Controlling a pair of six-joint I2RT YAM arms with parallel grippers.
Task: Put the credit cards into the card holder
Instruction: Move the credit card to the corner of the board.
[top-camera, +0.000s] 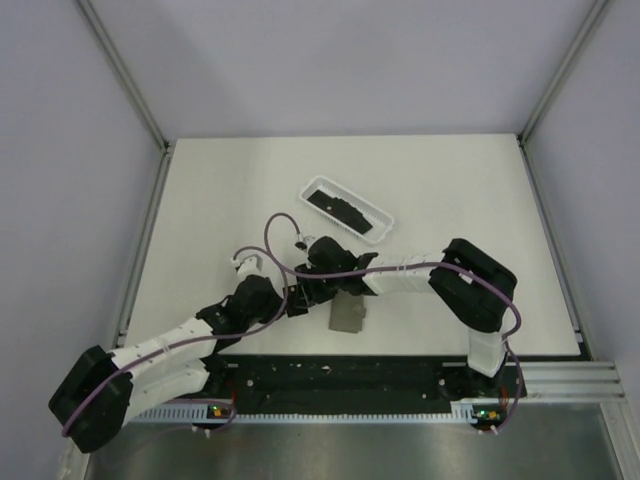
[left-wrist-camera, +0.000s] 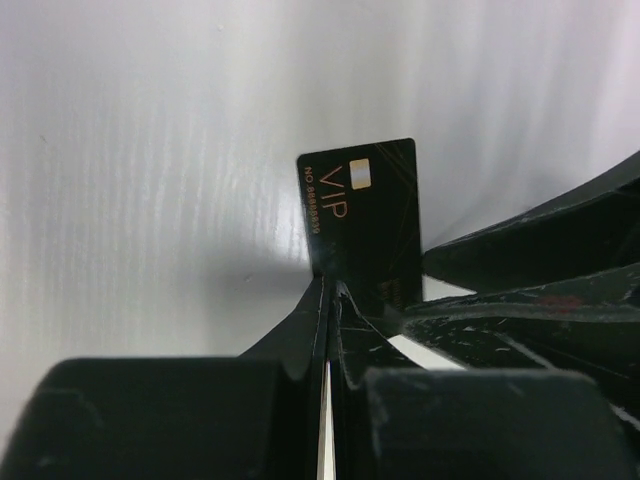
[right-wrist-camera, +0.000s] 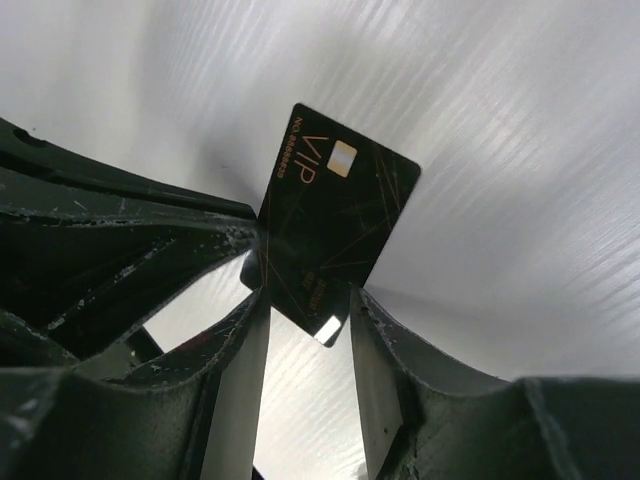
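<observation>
My left pincer pinches the black VIP card, right pincer part open around its end; I'd square it up before steering to the grey card holder just beside.

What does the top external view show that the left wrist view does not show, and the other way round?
Only the top external: the white tray with black cards, and the grey card holder. Only the left wrist: gold VIP lettering on the black card pinched in the left gripper. Both: the left gripper over the white table.
</observation>
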